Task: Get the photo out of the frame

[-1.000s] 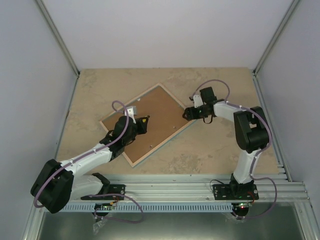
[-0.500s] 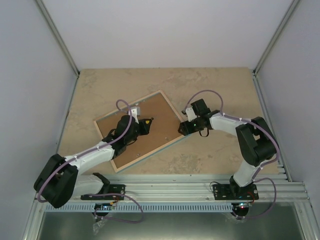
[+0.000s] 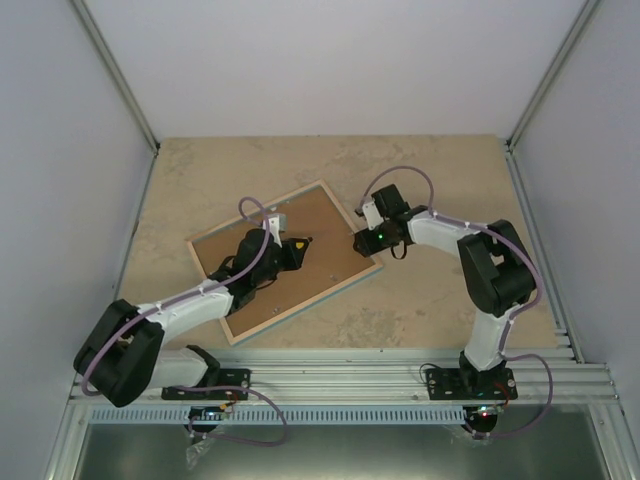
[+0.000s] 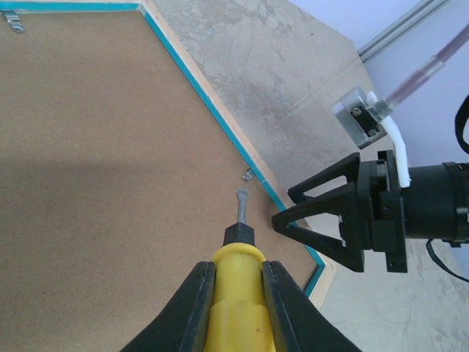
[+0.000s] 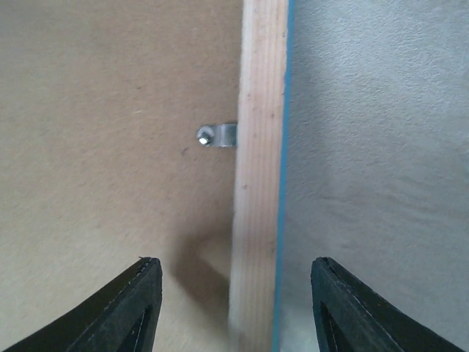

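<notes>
Well, the frame (image 3: 310,301) lies face down and askew on the table (image 3: 440,300), its pale wood rim up and a blue edge showing along the side. A brown board (image 3: 320,240) fills the frame and covers everything under it, so the photo cannot be seen. A small metal clip (image 4: 249,174) on the rim reaches over the board's right edge, and another clip (image 4: 11,22) sits at a far corner.

The left gripper (image 4: 234,273) is over the board, clamped on a yellow-handled tool (image 4: 236,315). The tool's grey tip points at the first clip and is still well short of it. The right gripper (image 5: 233,293) is at the frame's right edge near the corner with its jaws apart, one finger over the board and one over the bare table, the rim between them. Whether either finger touches the rim I cannot tell.

Pale walls (image 3: 60,150) close in the table on three sides, and a metal rail (image 3: 340,375) runs along its near edge.
</notes>
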